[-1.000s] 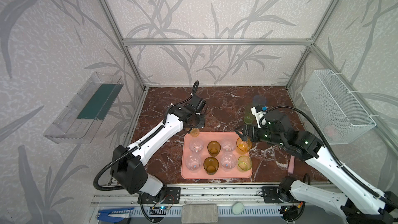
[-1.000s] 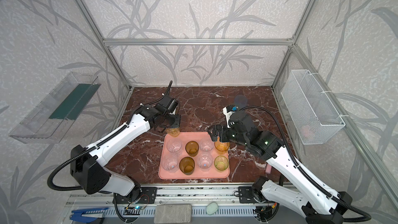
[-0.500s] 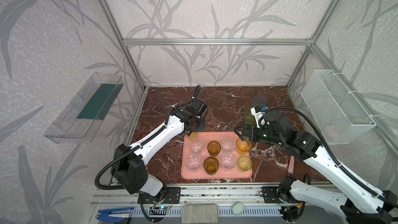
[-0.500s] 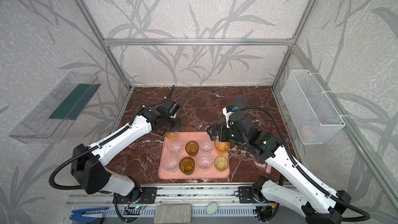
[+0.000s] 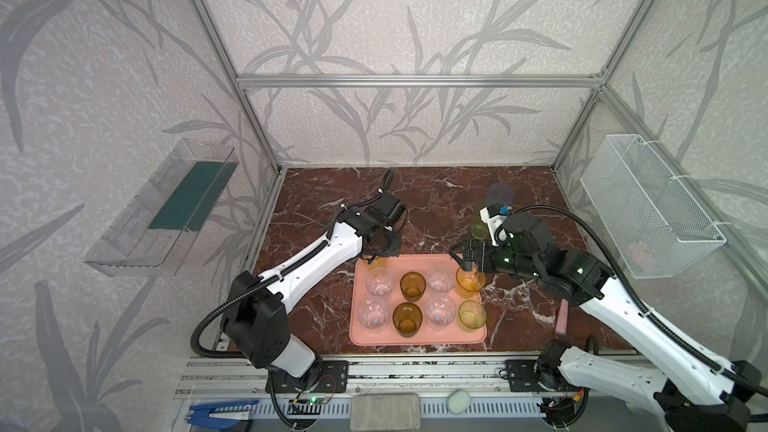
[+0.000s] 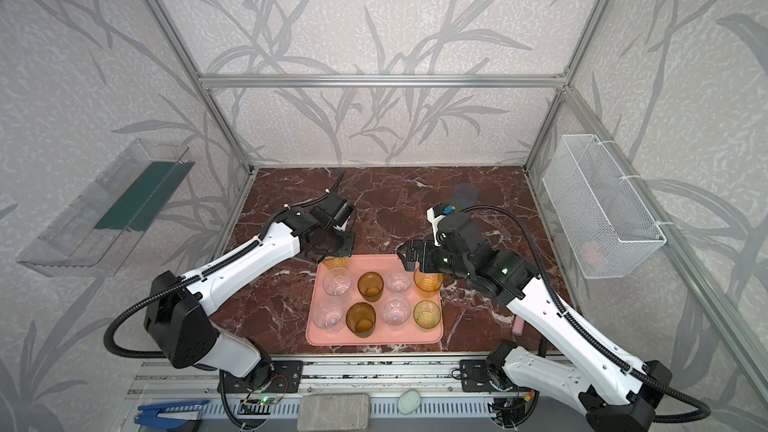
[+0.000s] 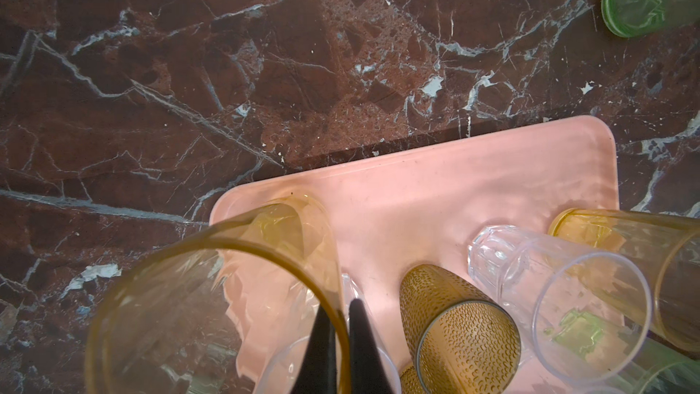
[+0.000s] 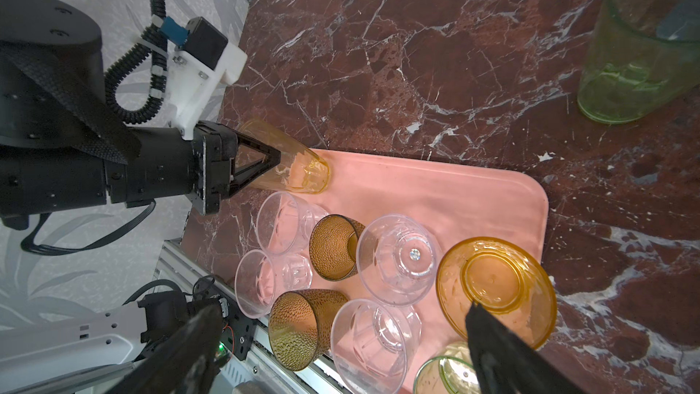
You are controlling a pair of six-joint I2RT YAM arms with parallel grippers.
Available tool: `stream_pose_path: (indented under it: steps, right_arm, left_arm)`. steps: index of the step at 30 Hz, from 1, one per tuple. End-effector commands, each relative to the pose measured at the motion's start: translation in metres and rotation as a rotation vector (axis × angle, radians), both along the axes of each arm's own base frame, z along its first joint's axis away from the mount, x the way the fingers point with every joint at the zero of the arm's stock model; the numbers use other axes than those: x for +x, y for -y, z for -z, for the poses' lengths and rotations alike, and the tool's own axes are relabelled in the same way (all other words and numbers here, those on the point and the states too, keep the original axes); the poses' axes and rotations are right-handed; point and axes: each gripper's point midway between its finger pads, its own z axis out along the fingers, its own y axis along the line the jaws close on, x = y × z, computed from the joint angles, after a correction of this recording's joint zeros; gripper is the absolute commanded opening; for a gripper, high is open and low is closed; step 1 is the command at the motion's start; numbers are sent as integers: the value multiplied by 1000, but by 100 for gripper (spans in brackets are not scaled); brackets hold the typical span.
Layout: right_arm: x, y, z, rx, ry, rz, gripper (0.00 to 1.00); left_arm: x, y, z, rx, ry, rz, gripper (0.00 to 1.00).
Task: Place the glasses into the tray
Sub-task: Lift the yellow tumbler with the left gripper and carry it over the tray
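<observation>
My left gripper (image 5: 381, 252) is shut on the rim of a tall yellow glass (image 5: 376, 263), one finger inside and one outside (image 7: 338, 314). The glass (image 8: 299, 172) hangs upright with its base over the far-left corner of the pink tray (image 5: 415, 337); whether it touches I cannot tell. Several short glasses stand in the tray: clear, amber, an orange one (image 8: 492, 286) and a yellow-green one (image 5: 472, 314). My right gripper (image 5: 460, 256) is open and empty above the orange glass (image 8: 341, 316). A tall green glass (image 5: 478, 223) and a blue-purple one (image 5: 499, 193) stand on the table behind it.
The floor is dark red marble. A clear wall bin (image 5: 166, 209) hangs at the left and a white mesh basket (image 5: 648, 209) at the right. A small pink object (image 5: 562, 322) lies by the right arm. The far strip of the tray (image 7: 473, 168) is bare.
My left gripper has carried the yellow glass a little nearer and down at the tray's far-left corner. The right gripper has stayed open in the same place.
</observation>
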Motion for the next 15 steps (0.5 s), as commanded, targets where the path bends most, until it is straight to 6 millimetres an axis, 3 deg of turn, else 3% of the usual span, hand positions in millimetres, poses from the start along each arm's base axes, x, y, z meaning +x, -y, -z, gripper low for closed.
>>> stream_pose_path:
  steps: [1,8,12,15]
  right_arm:
    - [3,-3,-17,43,25,2,99]
    - [4,-6,-18,50,25,-3,99]
    - [4,-5,-18,52,24,-2,99]
    - [3,-6,-19,58,27,-3,99]
  left_arm:
    - [-6,3,8,4,-26,1,0]
    - [-8,5,11,12,-35,3,2]
    - [-8,3,9,18,-24,-2,24]
    - [-8,2,6,22,-13,-3,33]
